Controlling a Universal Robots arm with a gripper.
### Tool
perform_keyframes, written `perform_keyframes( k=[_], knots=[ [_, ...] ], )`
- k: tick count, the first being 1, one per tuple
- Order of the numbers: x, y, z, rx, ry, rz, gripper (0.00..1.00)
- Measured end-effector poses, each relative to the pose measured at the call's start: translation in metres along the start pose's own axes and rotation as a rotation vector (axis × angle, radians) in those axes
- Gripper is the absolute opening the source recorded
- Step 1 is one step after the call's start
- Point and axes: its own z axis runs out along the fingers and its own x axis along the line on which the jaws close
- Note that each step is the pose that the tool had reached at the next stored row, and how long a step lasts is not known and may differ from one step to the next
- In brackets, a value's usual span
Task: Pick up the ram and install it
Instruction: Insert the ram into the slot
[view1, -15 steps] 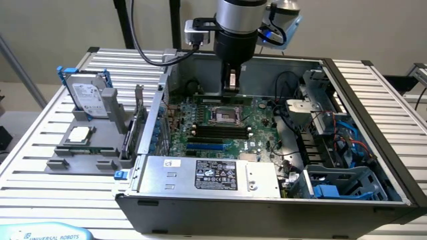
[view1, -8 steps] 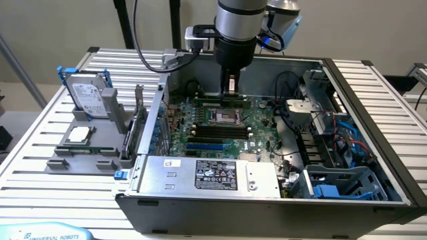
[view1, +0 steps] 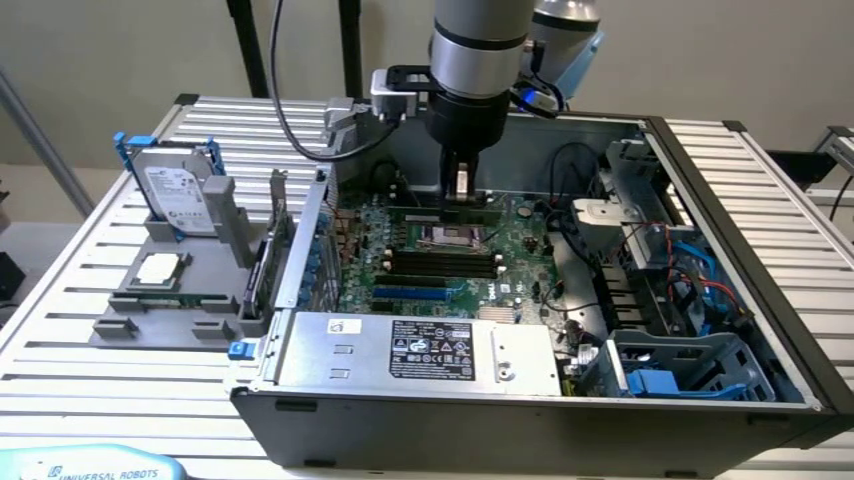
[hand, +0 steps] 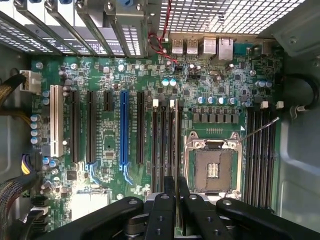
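I see the gripper closed narrow on the ram. The ram is edge-on, directly over the motherboard slots beside the socket.

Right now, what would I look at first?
The big arm hangs into the open case, and its gripper pinches the thin ram just above the green board, beside the square chip socket. On the exterior view's left, a silver drive with blue rails stands upright in a grey holder.
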Motion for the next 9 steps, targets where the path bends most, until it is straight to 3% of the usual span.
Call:
perform_keyframes(
  k=[9],
  knots=[
    [0.004,-0.0074,0.0161,0.0,0.0,0.0,0.13]
  ],
)
